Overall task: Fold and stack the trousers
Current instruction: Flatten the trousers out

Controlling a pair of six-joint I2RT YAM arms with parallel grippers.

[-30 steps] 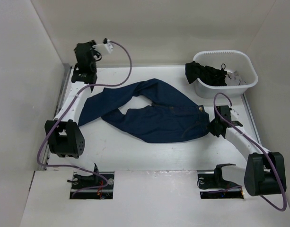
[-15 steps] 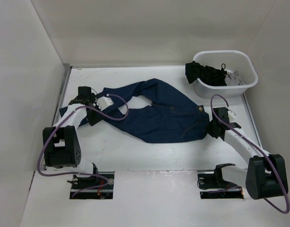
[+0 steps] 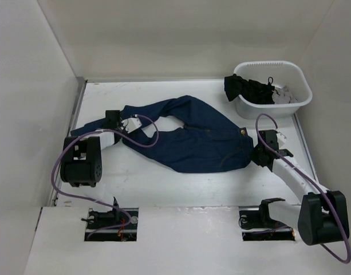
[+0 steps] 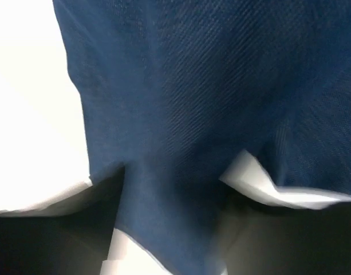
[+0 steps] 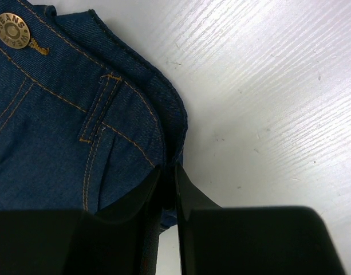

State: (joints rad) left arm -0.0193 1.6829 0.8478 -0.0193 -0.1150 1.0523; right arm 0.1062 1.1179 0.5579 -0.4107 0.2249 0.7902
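Observation:
The dark navy jeans (image 3: 198, 137) lie spread across the table, waist to the right, one leg running out to the left. My left gripper (image 3: 113, 121) is low on that left leg. In the blurred left wrist view the blue cloth (image 4: 192, 103) fills the frame, and a fold of it runs between the left gripper's (image 4: 172, 229) spread jaws. My right gripper (image 3: 256, 156) is at the waist's right corner. In the right wrist view it (image 5: 166, 177) is shut on the waistband edge (image 5: 164, 114), near the brass button (image 5: 11, 27).
A white basket (image 3: 301, 77) stands at the back right with black garments (image 3: 249, 89) in it and hanging over its left rim. White walls close the table on the left, back and right. Purple cables loop beside both arms.
My left arm came down from the back left corner onto the left leg. The leg's end shifted left and back. The right gripper stayed on the waistband.

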